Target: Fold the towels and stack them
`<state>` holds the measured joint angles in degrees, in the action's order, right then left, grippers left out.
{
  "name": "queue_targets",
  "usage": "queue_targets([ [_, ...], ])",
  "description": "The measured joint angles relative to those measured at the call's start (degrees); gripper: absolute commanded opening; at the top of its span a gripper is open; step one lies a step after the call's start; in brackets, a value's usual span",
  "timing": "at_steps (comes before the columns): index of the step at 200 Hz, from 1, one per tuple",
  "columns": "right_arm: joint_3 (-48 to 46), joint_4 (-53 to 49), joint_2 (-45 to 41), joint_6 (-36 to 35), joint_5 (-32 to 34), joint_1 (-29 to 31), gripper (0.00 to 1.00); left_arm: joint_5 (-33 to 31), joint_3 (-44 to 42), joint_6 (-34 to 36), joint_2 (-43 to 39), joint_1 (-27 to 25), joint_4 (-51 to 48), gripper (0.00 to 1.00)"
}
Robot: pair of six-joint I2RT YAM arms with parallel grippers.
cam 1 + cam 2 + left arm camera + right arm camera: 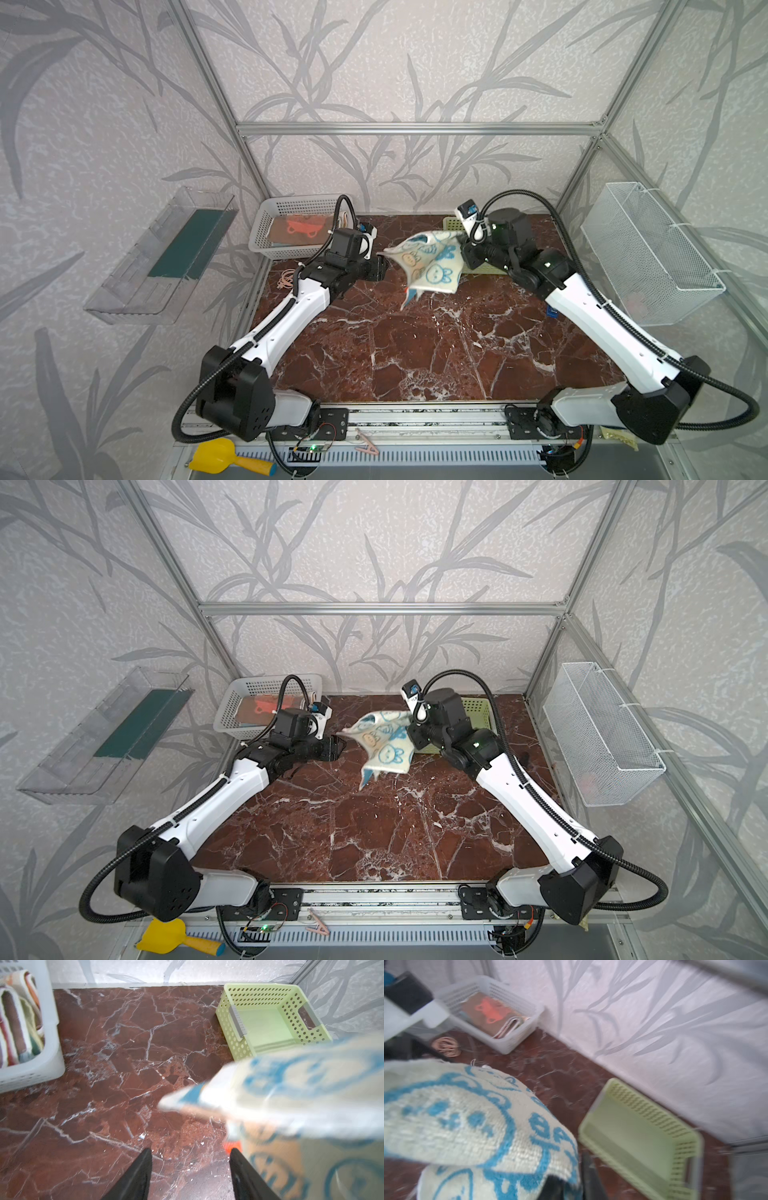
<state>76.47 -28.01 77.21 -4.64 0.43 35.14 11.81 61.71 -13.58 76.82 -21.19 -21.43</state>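
Above the far middle of the desk (pixel 415 353), clear of its surface, the white towel with blue bunnies (pixel 430 266) hangs spread in the air. Its long axis runs roughly along the desk's far edge: one upper corner sits at the right end effector (pixel 465 249), the opposite corner reaches to just beside the left end effector (pixel 380 268), and a lower corner droops toward the desk. The right end effector's jaws are hidden under the cloth, so I cannot tell whether it is clenched on that corner, though a towel this far aloft suggests it is. The left end effector (pixel 191 1152) is released, jaws apart with only desk between them. The free corner lies slightly ahead of it and toward the right arm, so catching it likely calls for a short reach that way. An orange tag (pixel 232 1145) on the towel is too blurred to read. Folded towels (pixel 297 230), the top one brown with a red figure, lie in the white basket (pixel 282 251) at the far left corner; a green basket (pixel 451 224) stands near the far right corner. No writing is legible anywhere
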Motion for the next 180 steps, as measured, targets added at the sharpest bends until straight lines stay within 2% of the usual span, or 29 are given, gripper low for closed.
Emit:
queue_targets([
  [18, -9.99, 1.16, 1.16, 3.37, -7.37, 1.29, 0.55, -1.27, -3.02, -1.16, -1.31, 0.00, -0.96, 0.62],
  [40, -19.85, 2.49, 2.43, 8.57, -12.46, 1.64, 0.56, -1.92, -5.35, -2.21, -1.33, 0.00, -2.86, 0.61],
  [56, -21.64, 3.13, 4.22, 10.95, -14.82, 1.64, 0.56, -1.88, -6.49, -2.95, -1.31, 0.00, -4.37, 0.61],
  [78, -18.60, 5.81, 10.05, 12.37, -16.06, 1.64, 0.55, -1.75, -7.82, -3.78, -1.29, -0.02, -6.45, 0.58],
  [104, -10.67, 6.10, 20.76, 11.67, -12.74, 1.53, 0.53, -1.07, -10.21, -5.03, -1.31, -0.13, -8.15, 0.56],
  [135, -2.62, 4.07, 31.28, 8.66, -4.52, 0.26, 0.48, 0.26, -15.93, -6.40, -2.10, -1.51, -8.74, 0.55],
  [180, -0.31, -0.04, 33.55, 5.03, 6.45, -3.65, 0.48, 1.29, -23.45, -8.76, -6.49, -3.54, -8.20, 0.54],
])
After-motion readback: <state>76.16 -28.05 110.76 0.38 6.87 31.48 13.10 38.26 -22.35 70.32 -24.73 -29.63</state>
